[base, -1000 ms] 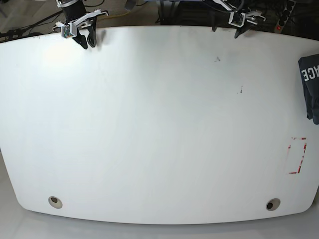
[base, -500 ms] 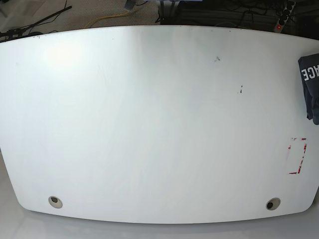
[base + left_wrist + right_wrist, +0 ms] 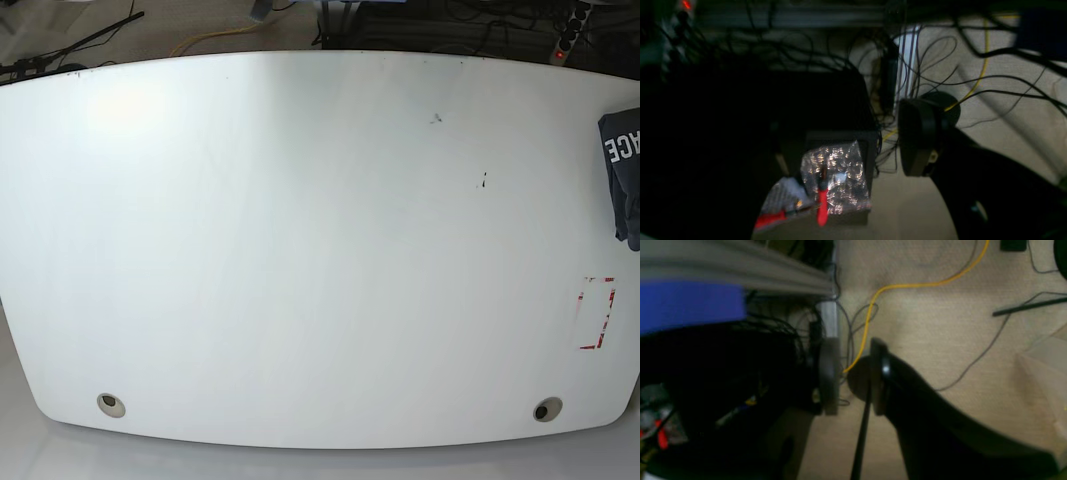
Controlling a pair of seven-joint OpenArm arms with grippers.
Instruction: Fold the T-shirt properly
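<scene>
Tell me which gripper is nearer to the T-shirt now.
Left, probably. Left gripper and right gripper both hang beyond the far edge of the table; the T-shirt lies at the left arm's end.

Base view looks steeply down on the surface [image 3: 300, 250]; both wrist views face floor cables, sharing the yellow cable [image 3: 907, 285].

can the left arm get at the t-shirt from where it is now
Probably not right away: the T-shirt lies at the table's right edge, while the left gripper hangs behind the table over floor cables. Nothing blocks the cloth itself.
</scene>
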